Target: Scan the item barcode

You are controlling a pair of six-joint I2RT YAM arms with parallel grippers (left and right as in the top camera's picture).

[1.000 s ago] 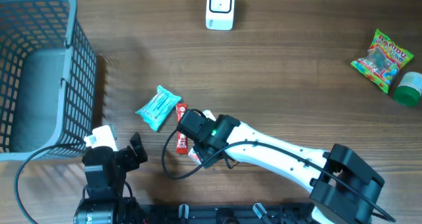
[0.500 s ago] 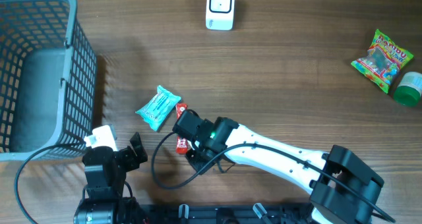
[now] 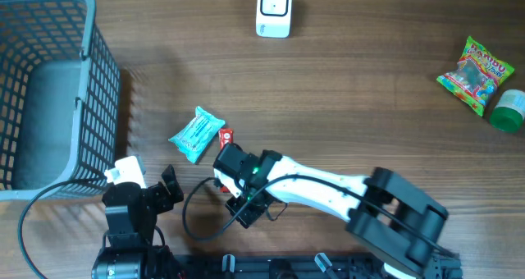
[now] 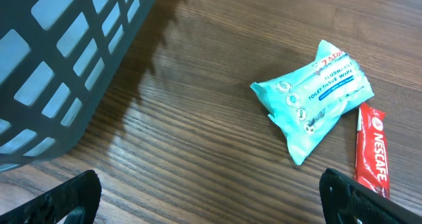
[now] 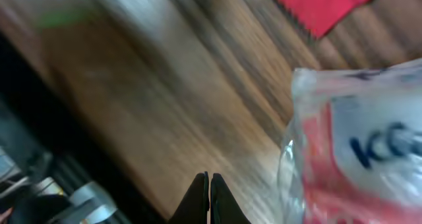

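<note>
Two arms were at the brown bench (image 3: pixel 369 107). We saw the left fingers (image 3: pixel 171 187) in the lower left of the top view. They were spread wide and held nothing. In the left wrist view their two dark tips sat in the bottom corners, far apart, with only wood between them.

The right fingers (image 5: pixel 209 192) were pressed tight together at the bottom middle of the right wrist view. We saw nothing caught between them. To their right lay a pack (image 5: pixel 356 151) in a clear shiny wrap, white and red with blue letters. It filled the right side of that blurry view. We could not tell if the fingers touched it. From the top, the end of the right arm covered that spot in the lower middle, so we could not see the pack well there.

The white scanner (image 3: pixel 273 8) stood at the top middle of the top view, well apart from the right arm's end.

A blue-green tissue pack (image 3: pixel 197 134) lay left of the middle. A thin red stick (image 3: pixel 225 135) lay just beside it on the right, with its middle hidden under the arm. A big grey basket (image 3: pixel 49 82) filled the upper left corner. Far off at the right edge lay a bright candy bag (image 3: pixel 476 74), with a round green thing (image 3: pixel 509 109) just beside it.
</note>
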